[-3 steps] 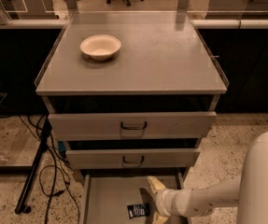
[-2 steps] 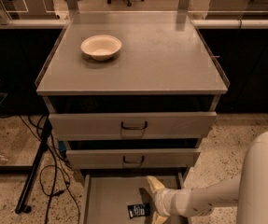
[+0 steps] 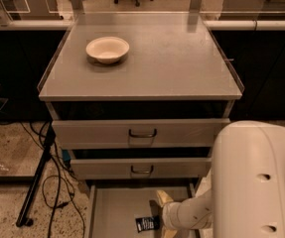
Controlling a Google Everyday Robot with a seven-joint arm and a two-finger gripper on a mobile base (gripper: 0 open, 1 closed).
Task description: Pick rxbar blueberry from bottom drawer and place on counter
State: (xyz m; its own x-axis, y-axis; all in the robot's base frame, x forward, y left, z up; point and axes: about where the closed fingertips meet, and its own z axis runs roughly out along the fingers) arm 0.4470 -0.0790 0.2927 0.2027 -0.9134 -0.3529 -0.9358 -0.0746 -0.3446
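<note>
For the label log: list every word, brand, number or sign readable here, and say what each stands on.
rxbar blueberry, lying in the bottom drawer just left of the gripper: white lettering on the dark wrapper, too blurred to read.
bowl, counter, upper drawers: no text, number or sign visible.

We log the bowl on the worktop, back-left quarter. Under the worktop's front edge: top drawer, below it the middle drawer, lowest the bottom drawer, standing out nearest us. The rxbar blueberry lies in the bottom drawer, right of centre. The gripper is inside that drawer, just right of the bar. Cables lie on the floor, left of the cabinet.
</note>
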